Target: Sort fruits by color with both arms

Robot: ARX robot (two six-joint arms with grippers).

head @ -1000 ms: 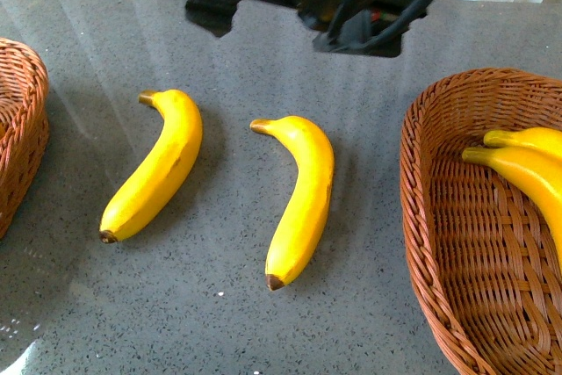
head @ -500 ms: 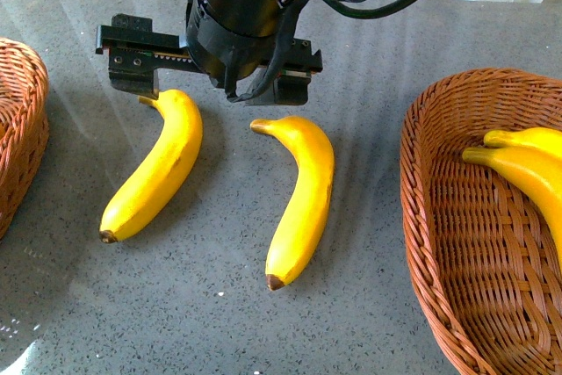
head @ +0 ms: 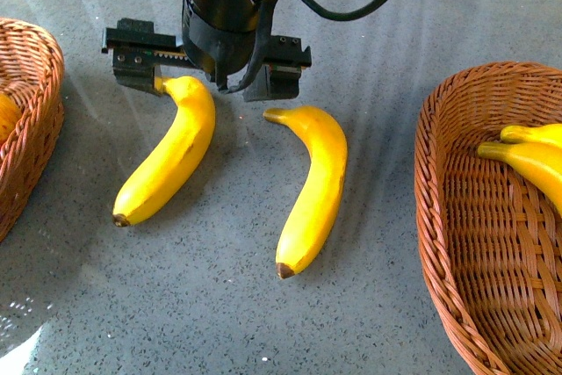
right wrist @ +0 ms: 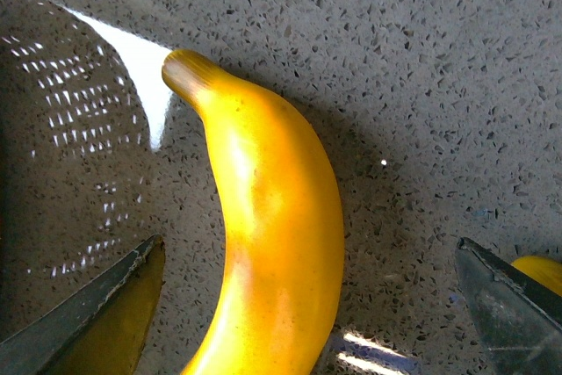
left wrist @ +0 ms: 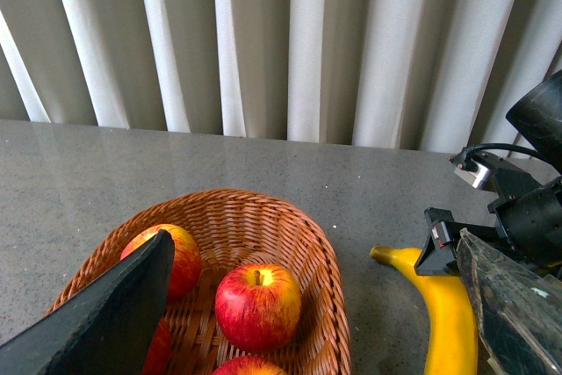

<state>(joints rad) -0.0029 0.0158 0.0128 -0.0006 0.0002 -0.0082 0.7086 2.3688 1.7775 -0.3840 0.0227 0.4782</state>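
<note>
Two yellow bananas lie on the grey table: the left banana and the middle banana. My right gripper hangs open over the left banana's stem end, one finger on each side. In the right wrist view that banana lies between the open fingers of the right gripper, not touched. My left gripper is open and empty above the left wicker basket, which holds red apples. The left arm does not show in the front view.
The left basket stands at the front view's left edge. The right wicker basket holds two bananas. White curtains hang behind the table. The right arm's housing shows in the left wrist view beside the left banana.
My right arm has come from the far edge down and left, over the left banana's stem end. Both bananas lie as before. The front view has shifted slightly.
</note>
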